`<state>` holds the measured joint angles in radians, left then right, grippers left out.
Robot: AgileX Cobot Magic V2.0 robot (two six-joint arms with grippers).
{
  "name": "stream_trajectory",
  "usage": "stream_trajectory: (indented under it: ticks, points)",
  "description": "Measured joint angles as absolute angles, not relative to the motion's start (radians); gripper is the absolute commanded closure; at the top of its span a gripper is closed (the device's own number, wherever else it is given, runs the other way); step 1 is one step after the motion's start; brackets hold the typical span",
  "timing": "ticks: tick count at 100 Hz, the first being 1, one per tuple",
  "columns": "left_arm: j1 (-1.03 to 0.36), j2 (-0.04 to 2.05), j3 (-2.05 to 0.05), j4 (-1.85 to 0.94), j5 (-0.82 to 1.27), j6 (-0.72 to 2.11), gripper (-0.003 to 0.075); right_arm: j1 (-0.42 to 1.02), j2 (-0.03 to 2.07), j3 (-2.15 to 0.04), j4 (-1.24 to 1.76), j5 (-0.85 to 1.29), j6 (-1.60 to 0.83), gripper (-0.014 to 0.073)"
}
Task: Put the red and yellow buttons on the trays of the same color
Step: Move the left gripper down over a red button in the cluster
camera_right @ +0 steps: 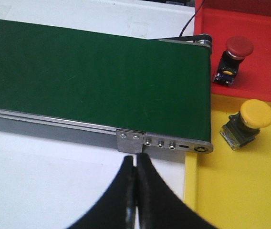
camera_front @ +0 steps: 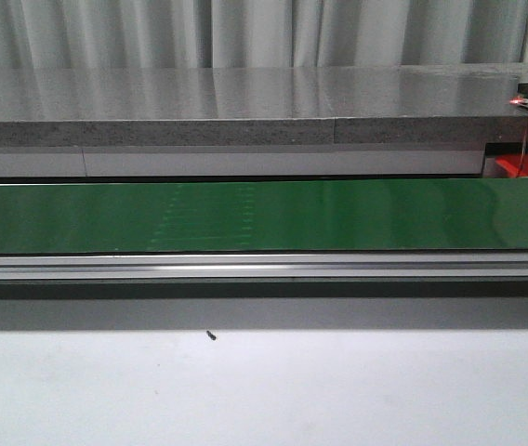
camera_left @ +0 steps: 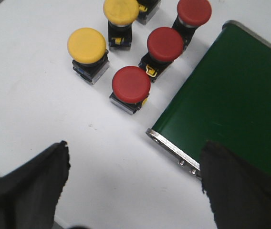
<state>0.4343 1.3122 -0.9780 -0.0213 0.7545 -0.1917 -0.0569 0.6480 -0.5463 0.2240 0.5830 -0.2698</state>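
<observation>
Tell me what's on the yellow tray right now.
One yellow button sits on the yellow tray, lying tilted near the conveyor end. The shut right gripper covers a bit of the tray's near edge, so that strip can't be checked.

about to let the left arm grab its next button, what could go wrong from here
1. The red and yellow mushroom-head buttons stand tightly clustered on the white table, so the open left end effector could knock a neighbour such as the yellow one while closing on a target.
2. The nearest red button sits close to the green conveyor belt's metal end; a finger might clip that frame.
3. The right end effector is shut near the yellow tray, so it must open before catching anything.
</observation>
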Motion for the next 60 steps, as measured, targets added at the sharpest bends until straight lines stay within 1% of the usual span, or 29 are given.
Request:
stream_trajectory:
  ticks: [33,48,60]
  points:
    - [0.46,1.602,-1.161,-0.025,0.812,-0.189,0.0156,-0.057,0.648,-0.546,0.224,0.583,-0.27,0.0715]
    - [0.5,1.692,-1.212,-0.03,0.835,-0.187,0.0156,-0.057,0.648,-0.546,0.224,0.583,-0.27,0.0715]
    - [0.507,1.741,-1.237,-0.069,0.841,-0.151,0.0156,-0.057,0.648,-0.546,0.224,0.583,-0.27,0.0715]
